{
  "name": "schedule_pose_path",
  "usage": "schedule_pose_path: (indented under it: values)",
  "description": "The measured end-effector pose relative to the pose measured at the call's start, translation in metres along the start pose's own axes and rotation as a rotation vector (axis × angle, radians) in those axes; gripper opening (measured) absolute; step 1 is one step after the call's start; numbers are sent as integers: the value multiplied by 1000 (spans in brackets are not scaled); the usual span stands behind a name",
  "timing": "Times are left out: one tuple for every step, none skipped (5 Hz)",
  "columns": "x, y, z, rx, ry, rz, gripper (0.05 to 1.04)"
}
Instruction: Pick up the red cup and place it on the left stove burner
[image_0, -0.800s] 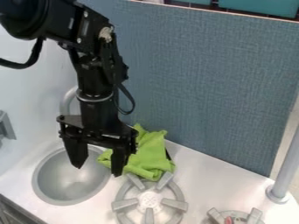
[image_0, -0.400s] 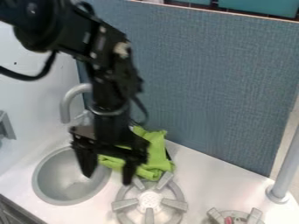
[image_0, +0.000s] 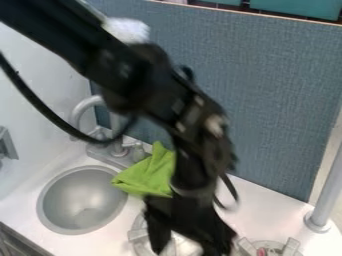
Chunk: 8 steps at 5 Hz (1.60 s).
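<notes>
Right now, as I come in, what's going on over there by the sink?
A black robot arm is over the toy kitchen counter, with its gripper hanging open above a grey stove burner. I see nothing held between the fingers. A crumpled green cloth lies on the counter just behind the burner, partly hidden by the arm. The round grey sink is beside it, with the faucet at its back.

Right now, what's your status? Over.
Gripper open over the burner nearest the sink. Green cloth rumpled beside the sink. Arm partly hiding cloth and burner.
</notes>
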<state>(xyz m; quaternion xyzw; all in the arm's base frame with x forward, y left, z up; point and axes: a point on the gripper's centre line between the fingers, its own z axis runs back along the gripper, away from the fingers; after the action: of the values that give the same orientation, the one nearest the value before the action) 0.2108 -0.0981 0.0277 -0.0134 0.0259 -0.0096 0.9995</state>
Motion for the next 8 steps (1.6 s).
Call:
schedule_pose_path:
  values:
    - [8,-45,-33,-6,28,-156,1000]
    - [8,-70,-52,27,35,-226,1000]
    - [12,-72,-60,27,13,-237,1000]
    - [14,-70,-68,40,5,-242,1000]
    - [20,-66,-73,6,-49,-194,1000]
    - [29,-65,-79,-66,-51,-124,1000]
    - [33,-68,-86,-70,-40,-110,1000]
    - [34,-69,-93,-59,-13,-115,1000]
